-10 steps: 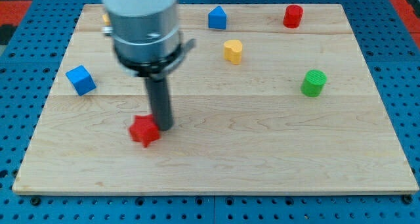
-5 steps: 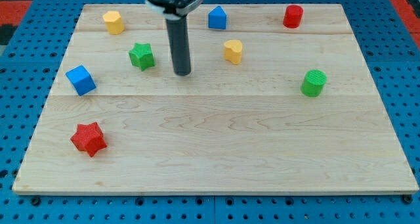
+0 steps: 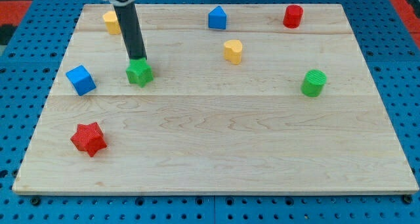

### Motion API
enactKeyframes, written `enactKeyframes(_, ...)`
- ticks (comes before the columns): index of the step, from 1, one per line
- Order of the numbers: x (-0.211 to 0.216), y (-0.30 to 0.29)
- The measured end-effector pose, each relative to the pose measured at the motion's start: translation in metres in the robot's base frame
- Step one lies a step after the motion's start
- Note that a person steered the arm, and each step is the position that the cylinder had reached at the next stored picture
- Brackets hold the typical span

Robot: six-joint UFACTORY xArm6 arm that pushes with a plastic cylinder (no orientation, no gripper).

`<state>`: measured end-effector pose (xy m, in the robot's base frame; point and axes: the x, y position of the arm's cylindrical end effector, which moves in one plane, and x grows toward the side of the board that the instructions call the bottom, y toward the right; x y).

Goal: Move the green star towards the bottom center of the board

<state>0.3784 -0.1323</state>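
Observation:
The green star (image 3: 139,73) lies on the wooden board (image 3: 216,152) in the upper left part. My tip (image 3: 137,58) stands at the star's top edge, touching it from the side of the view's top. The dark rod rises from there towards the view's top left.
A blue cube (image 3: 81,80) lies left of the star. A red star (image 3: 88,139) is at the lower left. A yellow block (image 3: 112,22) sits behind the rod. A blue block (image 3: 217,18), a red cylinder (image 3: 293,16), a yellow heart (image 3: 233,51) and a green cylinder (image 3: 314,83) lie to the right.
My tip moved from the right of the green star to its top edge. The star has shifted a little down the board.

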Motion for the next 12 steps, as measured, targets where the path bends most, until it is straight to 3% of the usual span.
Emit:
enactKeyframes(1, 0.046, 0.038)
enactKeyframes(2, 0.058, 0.035)
enactKeyframes(4, 0.054, -0.01)
enactKeyframes(6, 0.085, -0.041)
enactKeyframes(8, 0.098, 0.088)
enactKeyframes(10, 0.098, 0.107)
enactKeyframes(12, 0.097, 0.168)
